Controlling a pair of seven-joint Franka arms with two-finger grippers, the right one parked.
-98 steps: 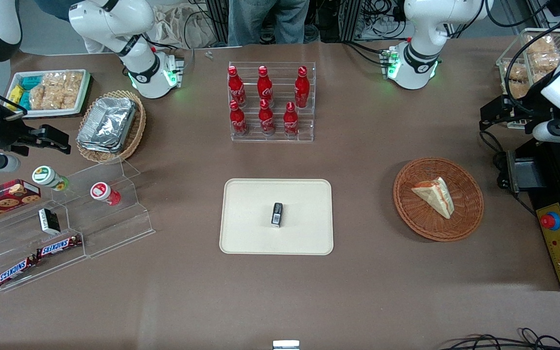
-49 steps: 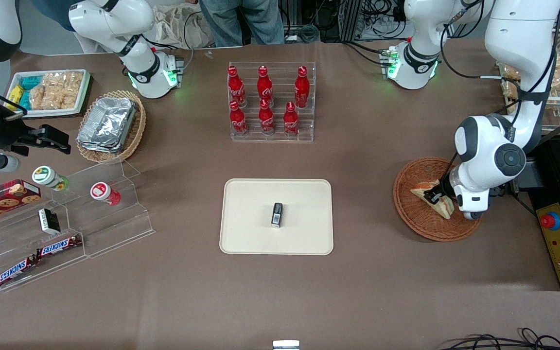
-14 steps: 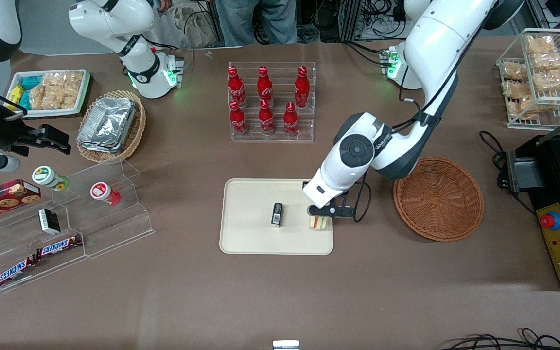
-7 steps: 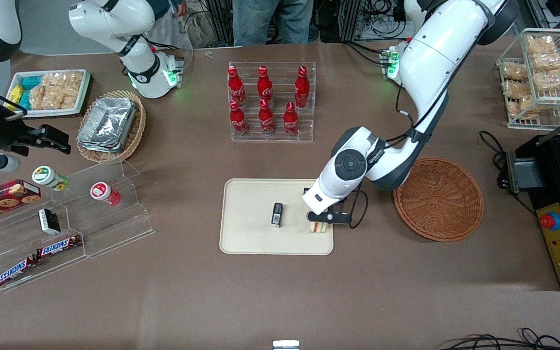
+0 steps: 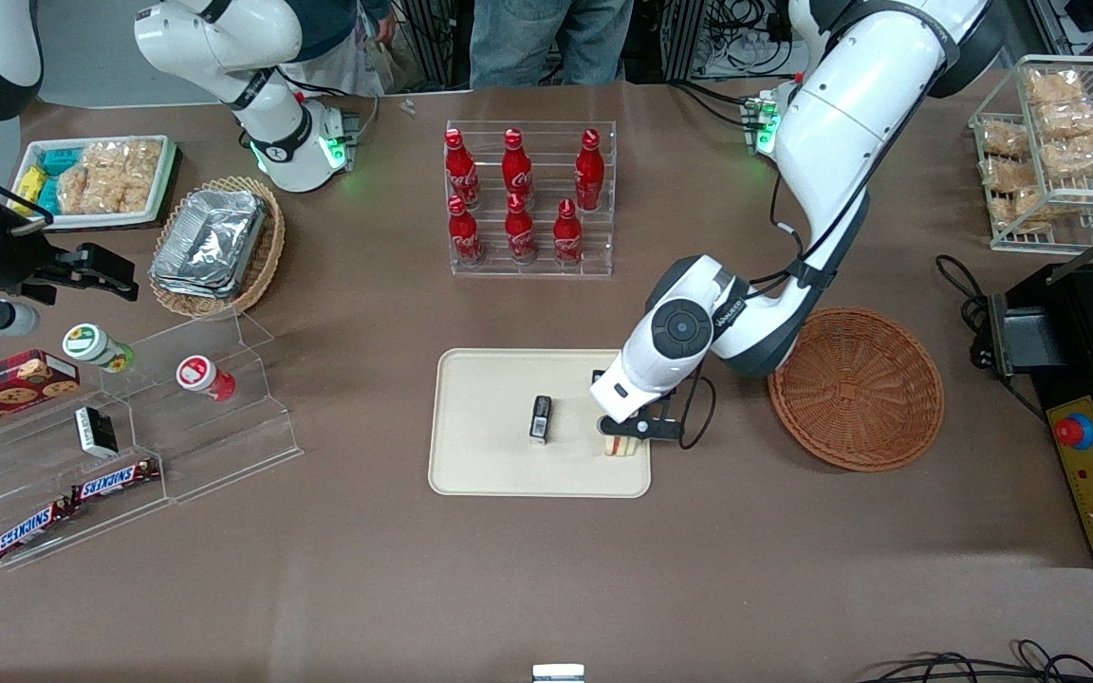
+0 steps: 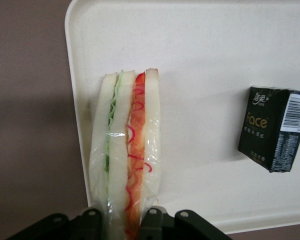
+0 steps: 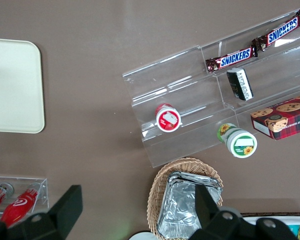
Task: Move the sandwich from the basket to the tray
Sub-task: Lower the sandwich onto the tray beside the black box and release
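The gripper hangs low over the tray, at the tray's edge toward the working arm's end of the surface. It is opening to let go of the sandwich: the wrist view shows the two fingers at the wrapped wedge on either side, with the bread and its red and green filling running away from the gripper along the tray's rim. In the front view only a small pale piece of the sandwich shows, just under the black fingers and nearer to the camera than they are. Whether the sandwich already rests on the tray or is held just above it cannot be told.

A small black box lies on the tray beside the sandwich, apart from it, toward the parked arm's end. The basket sits on the surface near the tray, toward the working arm's end, with nothing in it. A clear rack of red bottles stands farther from the camera than the tray.

The arm's white wrist covers most of the sandwich in the front view, and the wrist view cuts off the gripper end of the wedge.
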